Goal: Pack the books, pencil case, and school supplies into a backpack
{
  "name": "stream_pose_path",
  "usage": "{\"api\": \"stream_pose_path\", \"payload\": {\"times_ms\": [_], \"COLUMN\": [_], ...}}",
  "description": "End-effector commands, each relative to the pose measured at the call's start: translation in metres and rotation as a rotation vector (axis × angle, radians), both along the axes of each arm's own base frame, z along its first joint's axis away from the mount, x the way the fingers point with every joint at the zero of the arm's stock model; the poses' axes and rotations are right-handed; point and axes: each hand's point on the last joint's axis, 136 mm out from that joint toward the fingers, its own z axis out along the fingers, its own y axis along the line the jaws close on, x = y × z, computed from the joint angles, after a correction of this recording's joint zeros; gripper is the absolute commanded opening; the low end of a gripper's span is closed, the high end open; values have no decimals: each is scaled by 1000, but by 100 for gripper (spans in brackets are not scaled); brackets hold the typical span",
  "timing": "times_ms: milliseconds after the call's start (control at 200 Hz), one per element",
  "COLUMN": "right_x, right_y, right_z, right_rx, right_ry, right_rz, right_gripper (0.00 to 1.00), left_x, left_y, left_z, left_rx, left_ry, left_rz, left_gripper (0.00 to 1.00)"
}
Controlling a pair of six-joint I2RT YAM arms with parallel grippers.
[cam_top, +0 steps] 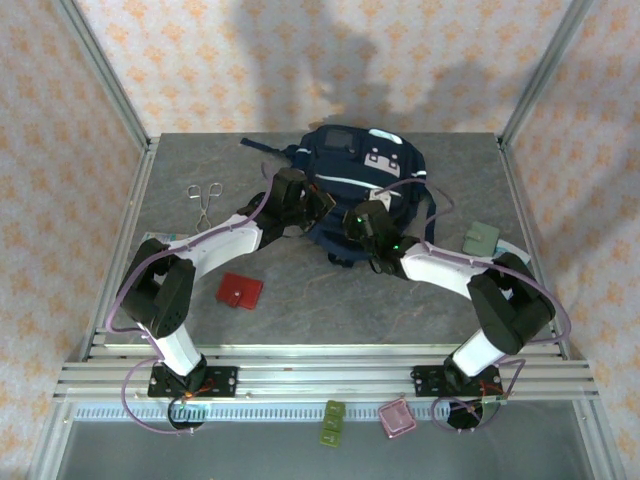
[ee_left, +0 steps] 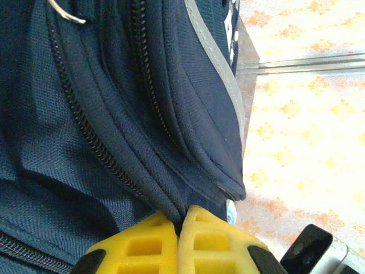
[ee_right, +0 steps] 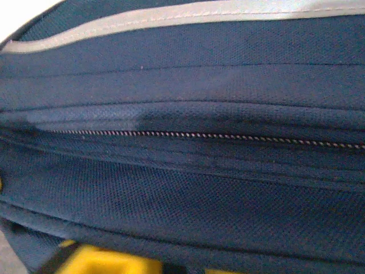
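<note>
Now the left gripper (ee_left: 179,240) is pinched closed on a fold of the backpack (ee_left: 114,114). The right gripper (ee_right: 165,267) sits against its side, and I cannot tell its state.

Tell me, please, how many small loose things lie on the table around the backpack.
5: metal scissors at the far left, a red square in front on the left, a grey-green object to the right, a whitish-blue item beside it, a pale flat item by the left arm. More may be hidden under the left arm or right arm.
</note>
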Motion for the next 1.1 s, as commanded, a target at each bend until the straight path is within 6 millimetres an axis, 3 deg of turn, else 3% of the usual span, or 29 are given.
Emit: {"api": "stream_pose_path", "payload": {"times_ms": [0,75,260,541,646,821,966,1091], "right_x": [20,18,-5,-32,-28,-12,1,8], "right_y": [-19,-6,11,21,23,20,19,17], "right_z": [22,28,53,36,30,36,44,38], "right_rx": [-5,33,112,197,226,251,267,264], "right_ry": [-77,-87,-122,50,89,41,10,22], "right_rz": [-100,-13,161,342,350,284,241,202], "right_gripper": [11,0,0,0,0,21,19,17], "left_x": [6,6,9,12,11,10,8,8], "left_y": [-14,-13,-10,-5,-7,-10,-13,-12], "left_z": [57,56,51,50,50,52,52,53], "left_rx": [-98,-94,-92,-91,-97,-101,-102,-104], "left_ry": [-128,-126,-121,-123,-121,-125,-123,-126], "left_rz": [-33,-31,-27,-20,-27,-35,-41,-39], "left_gripper": [0,0,0,0,0,0,0,0]}}
